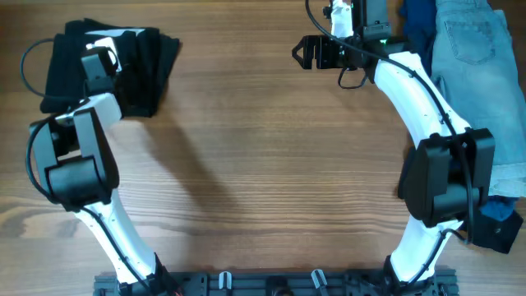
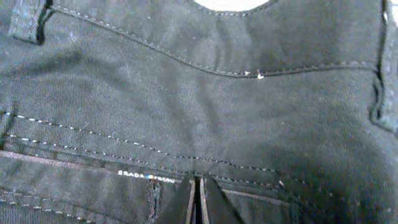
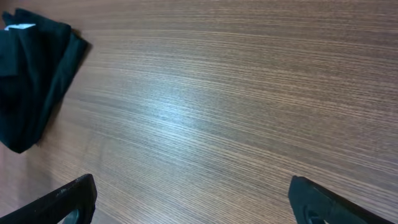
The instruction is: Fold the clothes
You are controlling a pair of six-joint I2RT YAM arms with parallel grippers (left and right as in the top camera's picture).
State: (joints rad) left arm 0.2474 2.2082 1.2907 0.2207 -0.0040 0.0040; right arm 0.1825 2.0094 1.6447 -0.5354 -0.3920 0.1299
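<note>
The black shorts lie in a folded heap at the table's far left. My left gripper sits over them, shut. In the left wrist view its fingertips are pressed together right against the black fabric, with stitched seams and a small printed label showing; no cloth is seen bunched between them. My right gripper hangs open over bare wood at the far middle-right. In the right wrist view its two fingers stand wide apart around nothing, and the black shorts lie far off at the upper left.
Light-blue denim shorts and a dark blue garment are piled at the far right edge, behind the right arm. A blue object sits by the right arm's base. Bare wooden table spans the middle.
</note>
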